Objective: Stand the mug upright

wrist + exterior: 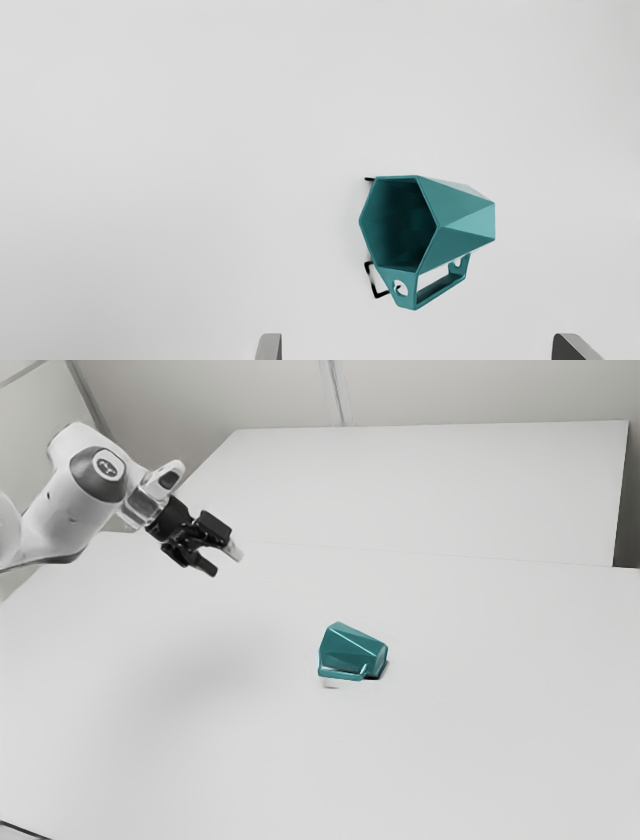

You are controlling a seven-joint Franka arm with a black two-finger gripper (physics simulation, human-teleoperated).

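"How does the gripper (222, 560) look?"

"Spread wide, with its fingers (270, 347) well apart and nothing pinched. It hangs above the table (480, 740), clear of the mug."

"And where's the mug (467, 220)?"

"Lying on its side on the table, away from the gripper toward the exterior view's right. Its mouth (400, 225) faces the exterior view's left, and its handle (440, 290) sticks out sideways."

"So what could spoil the lift?"

"The approach, first. If the gripper comes down off-centre, one finger could land on the handle or the rim (428, 202) and shove the mug along instead of taking it."

"Suppose it lands well?"

"Then the shape is the worry. The body narrows toward the base and has slanted faces, so a squeeze near the narrow end might slip, or the mug might swivel between the fingers."

"And the turning?"

"Too little tilt and it sets down on an edge of the base, then topples on release. Turned the wrong way, it ends up mouth down. Staying too low while turning could knock the handle or a finger against the table."
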